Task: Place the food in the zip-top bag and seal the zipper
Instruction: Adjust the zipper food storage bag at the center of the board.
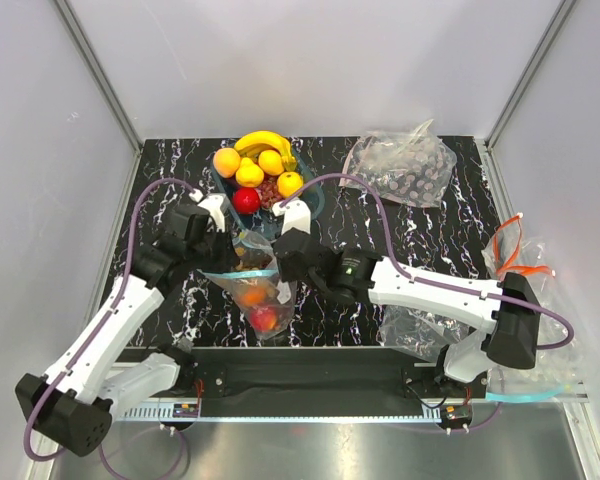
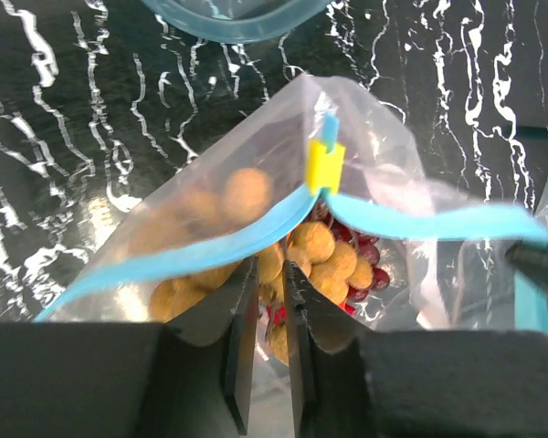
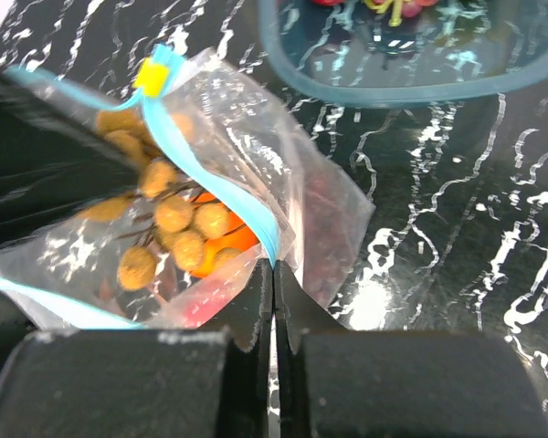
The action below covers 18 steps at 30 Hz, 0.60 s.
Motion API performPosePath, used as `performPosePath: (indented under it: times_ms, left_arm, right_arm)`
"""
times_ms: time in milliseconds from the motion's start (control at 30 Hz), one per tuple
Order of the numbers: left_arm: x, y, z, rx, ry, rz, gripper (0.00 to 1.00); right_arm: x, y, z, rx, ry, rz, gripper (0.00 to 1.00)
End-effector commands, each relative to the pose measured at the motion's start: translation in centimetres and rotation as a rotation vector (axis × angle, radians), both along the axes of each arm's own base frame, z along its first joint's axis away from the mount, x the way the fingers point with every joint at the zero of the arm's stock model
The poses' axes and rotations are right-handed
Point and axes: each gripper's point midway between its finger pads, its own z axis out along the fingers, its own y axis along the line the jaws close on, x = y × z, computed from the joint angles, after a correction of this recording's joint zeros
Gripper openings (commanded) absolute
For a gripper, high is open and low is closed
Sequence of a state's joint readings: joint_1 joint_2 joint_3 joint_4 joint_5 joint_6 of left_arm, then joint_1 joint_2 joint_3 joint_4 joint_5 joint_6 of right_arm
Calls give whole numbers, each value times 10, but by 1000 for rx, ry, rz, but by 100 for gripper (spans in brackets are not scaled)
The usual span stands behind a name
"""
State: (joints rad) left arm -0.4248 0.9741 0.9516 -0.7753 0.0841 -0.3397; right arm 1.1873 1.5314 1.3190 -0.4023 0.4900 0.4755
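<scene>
Two grippers at the bag's mouth: right gripper (image 3: pixel 273 272) pinches the zipper, left gripper (image 2: pixel 270 274) nearly closed, not gripping it; pull it taut before you seal.

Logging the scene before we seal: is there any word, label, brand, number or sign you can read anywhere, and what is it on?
No text can be read in any view.
zip-top bag: clear plastic, no print; its zipper and yellow slider are plain.
second bag, far right of the table: dotted pattern only, no letters legible.
circuit board at the left arm's base: any marking is too small to read.
</scene>
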Motion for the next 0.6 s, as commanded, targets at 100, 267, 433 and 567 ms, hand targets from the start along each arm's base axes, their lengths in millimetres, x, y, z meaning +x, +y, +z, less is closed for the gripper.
performPosePath:
  times_ms: [100, 267, 433, 567]
  left_arm:
    - [4, 13, 48, 4, -132, 51, 43]
    - [-2, 15, 80, -26, -196, 49, 60]
    - [-2, 40, 86, 70, -200, 143, 63]
    - [0, 55, 75, 139, -185, 202, 67]
  right_arm:
    - [13, -22, 19, 57, -33, -101, 0]
    - [14, -25, 21, 50, -34, -106, 0]
    - [14, -31, 19, 38, -32, -118, 0]
    - [15, -36, 20, 38, -33, -122, 0]
